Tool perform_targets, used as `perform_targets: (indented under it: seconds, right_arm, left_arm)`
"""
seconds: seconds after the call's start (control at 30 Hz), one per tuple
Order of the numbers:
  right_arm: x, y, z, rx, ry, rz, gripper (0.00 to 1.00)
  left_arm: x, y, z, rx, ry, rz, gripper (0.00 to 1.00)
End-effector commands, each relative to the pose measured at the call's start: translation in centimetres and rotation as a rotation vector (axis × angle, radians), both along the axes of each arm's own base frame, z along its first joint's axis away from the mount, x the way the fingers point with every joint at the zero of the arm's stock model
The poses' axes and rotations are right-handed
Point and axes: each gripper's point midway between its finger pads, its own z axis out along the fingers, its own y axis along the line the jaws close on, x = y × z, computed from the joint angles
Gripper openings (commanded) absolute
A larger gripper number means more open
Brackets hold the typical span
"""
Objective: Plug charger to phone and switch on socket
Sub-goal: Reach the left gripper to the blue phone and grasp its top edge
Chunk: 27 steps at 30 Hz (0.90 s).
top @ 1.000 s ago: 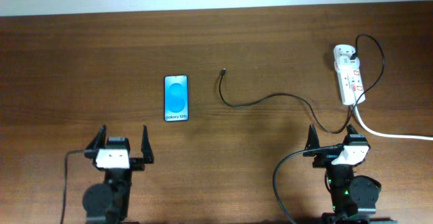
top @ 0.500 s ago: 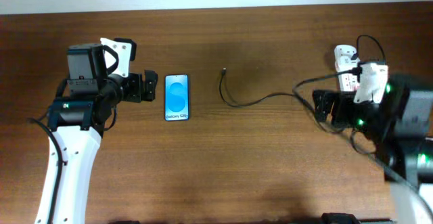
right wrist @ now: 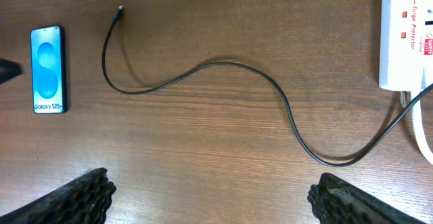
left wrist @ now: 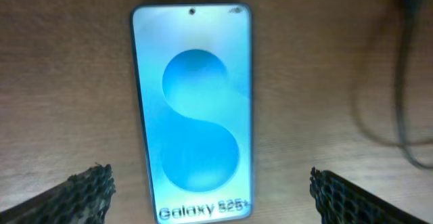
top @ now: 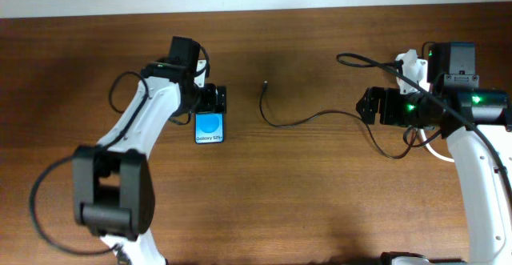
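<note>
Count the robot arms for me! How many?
2. The left white robot arm reaches to the black-framed, blue-screened smartphone; the right white robot arm is near the white power strip.

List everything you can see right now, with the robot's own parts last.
phone: one, black frame and blue screen, lying flat left of centre
power strip: one, white with red switch marks, far right
charger cable: one, thin black, snaking from the power strip toward the phone, tip lying apart from the phone
cord: one, thick white, by the power strip at the right edge
table: one, brown wood, under everything
left gripper: one, black, open, over the phone's top end
right gripper: one, black, open, above the cable near the power strip
</note>
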Motion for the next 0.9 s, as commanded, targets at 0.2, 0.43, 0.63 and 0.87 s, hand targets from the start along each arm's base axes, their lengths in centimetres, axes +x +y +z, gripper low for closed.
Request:
perform_targets:
  seconds: [0.2,0.43,0.63,0.87]
  right_arm:
    - [0.4,0.3,0.5,0.011,-0.018,0.007,0.98]
    - [0.3,0.3,0.5,0.012,-0.015,0.007,0.98]
    - [0.3,0.3,0.5,0.012,-0.014,0.007,0.98]
    - [0.5,0.3,0.5,0.011,-0.02,0.007,0.98]
  left_arm:
    - [2.3,-0.3,-7.1,0.112,0.058,0.022,0.99]
    - [0.5,0.2,-8.9,0.131,0.153,0.063,0.91]
    - [0.6,-0.4,-8.9,0.093,0.154,0.056,0.76]
    - [3.3,-1.0,-5.0,0.078,0.093,0.057,0.8]
